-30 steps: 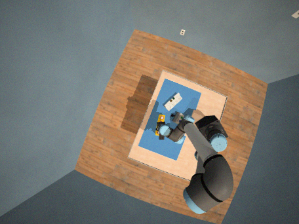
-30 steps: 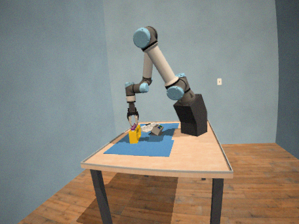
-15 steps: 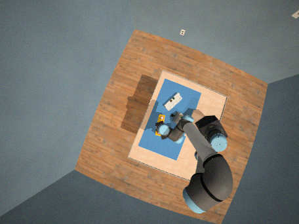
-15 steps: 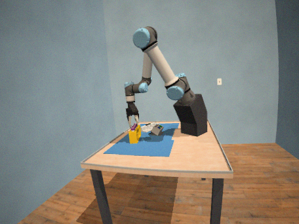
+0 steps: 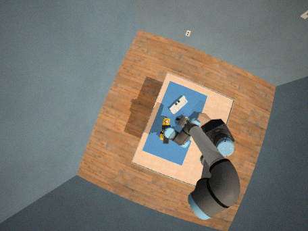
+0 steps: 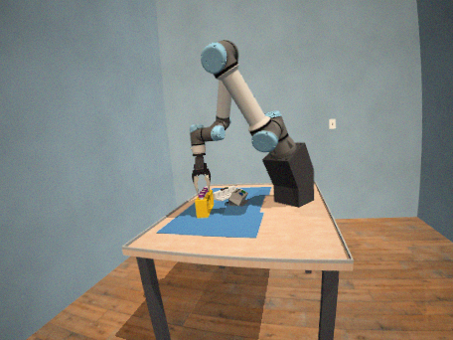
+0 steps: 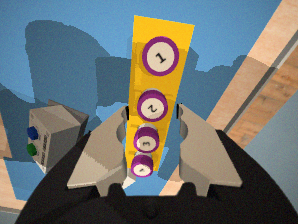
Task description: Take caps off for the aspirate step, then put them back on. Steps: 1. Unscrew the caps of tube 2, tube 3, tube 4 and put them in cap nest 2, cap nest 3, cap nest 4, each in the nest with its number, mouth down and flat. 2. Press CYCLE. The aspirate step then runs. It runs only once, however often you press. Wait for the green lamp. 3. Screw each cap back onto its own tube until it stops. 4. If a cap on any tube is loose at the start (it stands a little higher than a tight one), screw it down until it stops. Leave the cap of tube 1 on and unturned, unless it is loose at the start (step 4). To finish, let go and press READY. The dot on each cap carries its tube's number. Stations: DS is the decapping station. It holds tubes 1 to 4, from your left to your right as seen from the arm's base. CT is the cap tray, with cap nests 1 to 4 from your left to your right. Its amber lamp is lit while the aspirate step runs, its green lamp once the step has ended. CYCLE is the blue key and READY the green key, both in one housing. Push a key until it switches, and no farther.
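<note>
The gripper (image 5: pixel 163 133) (image 6: pixel 202 192) (image 7: pixel 152 106) was released, its two pale grey jaws parted on either side of the yellow block-shaped decapping station (image 5: pixel 166 119) (image 6: pixel 203 209) (image 7: pixel 160 27), with nothing clasped between them. It pointed downward, its fingertips near the purple-rimmed round caps at the station's top

In the wrist view, the four caps stood in a row. The purple-rimmed cap with a white dot marked 1 (image 7: pixel 160 56) lay toward 12 o'clock, followed toward 6 o'clock by the matching cap marked 2 (image 7: pixel 152 106), the cap marked 3 (image 7: pixel 146 140) and the fourth cap (image 7: pixel 142 166), whose number was too small to read. All four were at the station, on the blue rectangular mat (image 5: pixel 165 153) (image 6: pixel 214 229) (image 7: pixel 75 15) that covered part of the pale wooden table (image 5: pixel 145 160) (image 6: pixel 238 251) (image 7: pixel 270 40)

From the station in the top view, the white oblong cap tray (image 5: pixel 175 107) (image 6: pixel 223 195) lay at 1 o'clock; its nests were too small to make out. The grey box-shaped key housing (image 5: pixel 182 121) (image 6: pixel 238 198) (image 7: pixel 60 132) stood at 2 o'clock. The wrist view showed its round blue key (image 7: pixel 32 132) at 12 o'clock from its round green key (image 7: pixel 31 149)

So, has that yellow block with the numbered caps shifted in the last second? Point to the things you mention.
No. The yellow decapping station (image 5: pixel 164 123) (image 6: pixel 202 209) (image 7: pixel 150 30) sits at the same spot on the blue mat (image 5: pixel 194 94) (image 6: pixel 219 229) (image 7: pixel 75 12).
</note>
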Robot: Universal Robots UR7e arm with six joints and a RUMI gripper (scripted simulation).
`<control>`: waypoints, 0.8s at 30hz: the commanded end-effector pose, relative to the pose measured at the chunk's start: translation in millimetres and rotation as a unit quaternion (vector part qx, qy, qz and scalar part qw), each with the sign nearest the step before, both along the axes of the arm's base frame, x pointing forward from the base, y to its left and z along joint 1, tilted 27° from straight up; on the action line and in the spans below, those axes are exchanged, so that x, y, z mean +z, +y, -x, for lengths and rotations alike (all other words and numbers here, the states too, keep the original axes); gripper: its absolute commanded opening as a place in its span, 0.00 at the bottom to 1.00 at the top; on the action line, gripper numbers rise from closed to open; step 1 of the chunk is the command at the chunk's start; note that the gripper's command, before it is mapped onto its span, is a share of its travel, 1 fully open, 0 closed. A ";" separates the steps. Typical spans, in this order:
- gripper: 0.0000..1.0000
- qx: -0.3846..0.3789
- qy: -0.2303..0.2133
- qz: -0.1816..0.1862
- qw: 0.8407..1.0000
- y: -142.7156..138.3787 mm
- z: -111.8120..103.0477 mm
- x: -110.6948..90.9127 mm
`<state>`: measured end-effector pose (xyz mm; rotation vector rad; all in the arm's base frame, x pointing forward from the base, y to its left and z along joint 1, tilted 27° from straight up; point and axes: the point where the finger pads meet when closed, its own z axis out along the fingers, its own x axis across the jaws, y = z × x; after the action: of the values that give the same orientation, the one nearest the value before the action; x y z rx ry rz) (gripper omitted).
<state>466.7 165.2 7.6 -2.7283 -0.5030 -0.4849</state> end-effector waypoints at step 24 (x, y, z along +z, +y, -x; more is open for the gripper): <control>0.00 -0.315 0.125 -0.089 0.937 0.1 -0.2 0.4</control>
<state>466.6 165.4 7.7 -2.6704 0.4721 -0.2954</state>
